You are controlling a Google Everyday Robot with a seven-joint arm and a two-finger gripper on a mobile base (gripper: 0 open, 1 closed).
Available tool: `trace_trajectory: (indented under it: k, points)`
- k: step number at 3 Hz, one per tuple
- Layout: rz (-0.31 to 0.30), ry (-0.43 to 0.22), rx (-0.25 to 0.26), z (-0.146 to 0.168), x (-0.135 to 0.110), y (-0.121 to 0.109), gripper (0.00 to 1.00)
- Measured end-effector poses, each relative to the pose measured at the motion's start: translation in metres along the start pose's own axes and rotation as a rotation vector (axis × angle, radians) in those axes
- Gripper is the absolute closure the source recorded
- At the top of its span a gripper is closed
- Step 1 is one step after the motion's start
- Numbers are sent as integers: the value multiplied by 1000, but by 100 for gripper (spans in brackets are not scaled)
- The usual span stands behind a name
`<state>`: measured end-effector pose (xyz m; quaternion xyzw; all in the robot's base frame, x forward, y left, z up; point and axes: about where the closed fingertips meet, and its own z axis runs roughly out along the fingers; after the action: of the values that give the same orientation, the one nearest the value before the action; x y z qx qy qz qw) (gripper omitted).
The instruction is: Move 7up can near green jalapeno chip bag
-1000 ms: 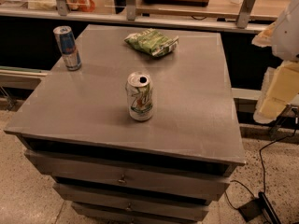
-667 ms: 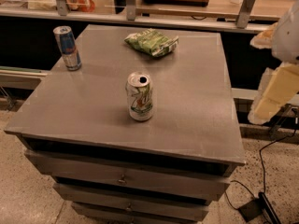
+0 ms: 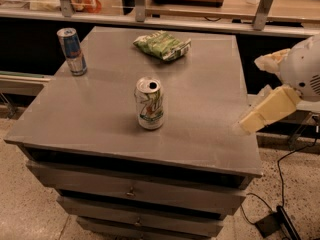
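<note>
Grey drawer cabinet [image 3: 210, 139]: all items borne on top. Gripper [image 3: 254, 95] held right of 7up can [image 3: 149, 104], past cabinet edge, fingers spread wide, nothing gripped; wrist cut off by frame. Green jalapeno chip bag [image 3: 162, 45] laid behind 7up can, well apart. 7up can upright, opened: judged light, thin-walled, easily dented, slippery; best taken mid-body. Fill level hidden.

Gray drawer cab. [image 3: 150, 189], speckled floor [image 3: 25, 209], wood shelf [image 3: 225, 11] behind

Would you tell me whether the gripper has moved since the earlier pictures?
Yes. The gripper has shifted left: its lower finger now overlaps the right edge of the table, which it hung clear of before.
</note>
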<state>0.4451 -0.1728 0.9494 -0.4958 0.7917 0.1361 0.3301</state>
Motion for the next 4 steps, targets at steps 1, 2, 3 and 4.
trace_trajectory:
  k: [1,2,3,4]
  points:
    - [7,-36,1,-1,-9,4,0]
    - [-4,-48,1,2,-12,7,0]
    - [-8,-92,-3,23,-14,12,0]
    - [3,-153,-20,54,-17,21,0]
